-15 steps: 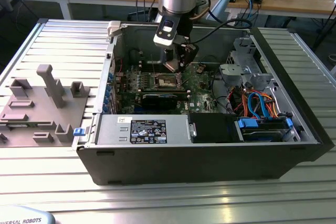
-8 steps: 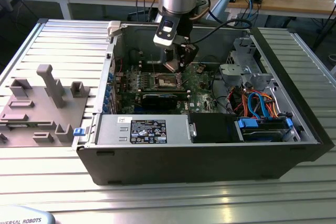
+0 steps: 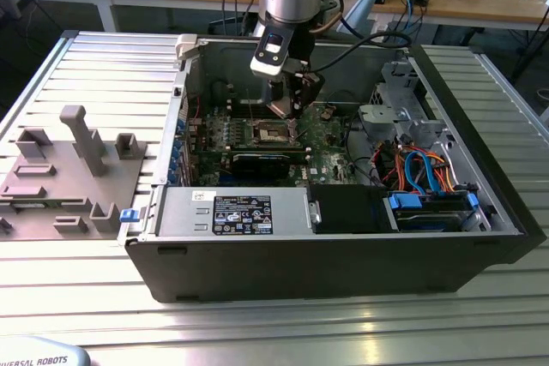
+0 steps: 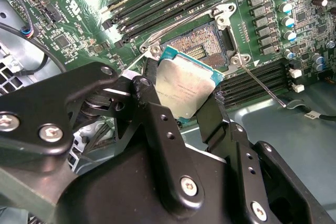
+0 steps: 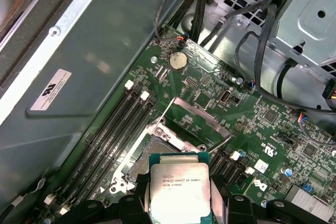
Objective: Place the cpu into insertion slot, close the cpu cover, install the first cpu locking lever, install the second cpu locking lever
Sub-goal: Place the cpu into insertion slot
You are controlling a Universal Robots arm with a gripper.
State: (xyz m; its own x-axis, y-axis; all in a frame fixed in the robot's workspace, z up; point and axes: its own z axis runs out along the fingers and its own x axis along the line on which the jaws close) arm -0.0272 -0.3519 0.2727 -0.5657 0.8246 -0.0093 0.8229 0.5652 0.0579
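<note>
Exterior view, its left to its right: you have the grey fixture plate (image 3: pixel 73 169) on the ribbed table (image 3: pixel 257 332), then the open computer case (image 3: pixel 343 255) with the green board (image 3: pixel 330 150) inside it, and bundled cables (image 3: pixel 420 169) toward the far side. Your claw (image 3: pixel 292 124) hangs inside the case, over the socket (image 3: pixel 268 133). In both wrist views the claw is closed partway, its two black fingers (image 4: pixel 157 121) clamping opposite edges of the chip (image 4: pixel 186 85), silver top facing the cameras. The chip is held just above the socket, not seated; bare contacts show. The cover (image 5: pixel 202 111) stands flipped up. A thin wire lever (image 4: pixel 262 85) sticks out beside the socket.
</note>
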